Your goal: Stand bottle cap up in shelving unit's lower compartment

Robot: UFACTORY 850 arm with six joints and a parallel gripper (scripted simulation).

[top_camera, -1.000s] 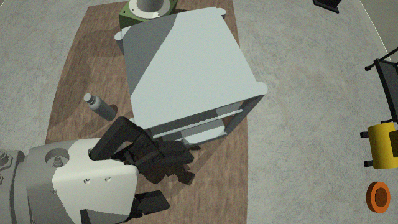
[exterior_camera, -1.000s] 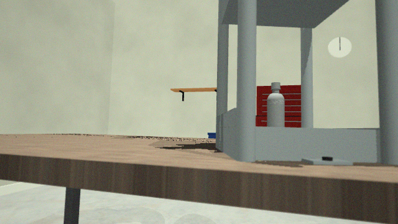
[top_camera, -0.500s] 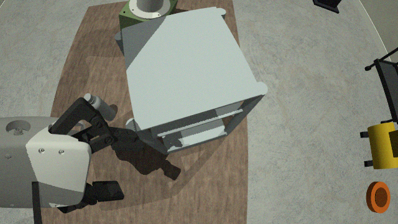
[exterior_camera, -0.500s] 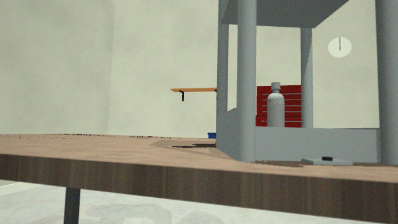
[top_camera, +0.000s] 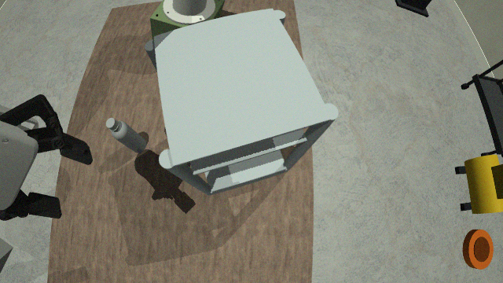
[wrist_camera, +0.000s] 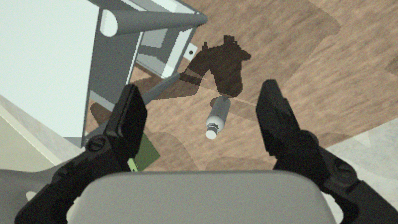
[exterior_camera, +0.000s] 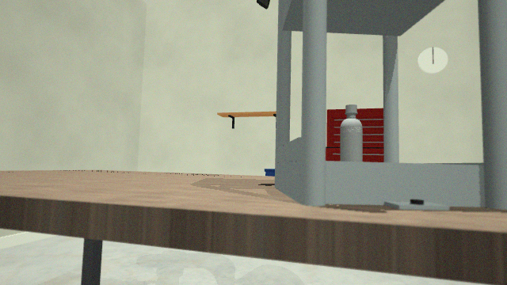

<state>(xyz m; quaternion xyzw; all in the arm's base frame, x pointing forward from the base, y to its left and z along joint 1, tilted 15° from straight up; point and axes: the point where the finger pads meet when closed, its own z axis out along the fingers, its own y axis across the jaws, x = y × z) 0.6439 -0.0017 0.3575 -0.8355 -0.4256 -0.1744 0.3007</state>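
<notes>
You're on the approach: gripper (wrist_camera: 200,117) fingers spread, empty, high over the upright bottle (wrist_camera: 218,116). Next, descend and centre on it.

The long wooden table (top_camera: 98,236) is mid-brown with a streaked grain and darker brown shadow patches. The open four-post shelving unit (top_camera: 236,79) is pale grey-blue on its top board, with darker slate-grey posts. The small upright bottle (top_camera: 126,134) is light grey with a whitish cap. The wide-open two-finger gripper (wrist_camera: 200,120) has matte black fingers under a pale grey housing. The square arm base (top_camera: 159,21) is olive green with a white ring on it. The mottled floor (top_camera: 393,157) is grey-beige. A red slatted cabinet (exterior_camera: 372,119) shows silver stripes.
</notes>
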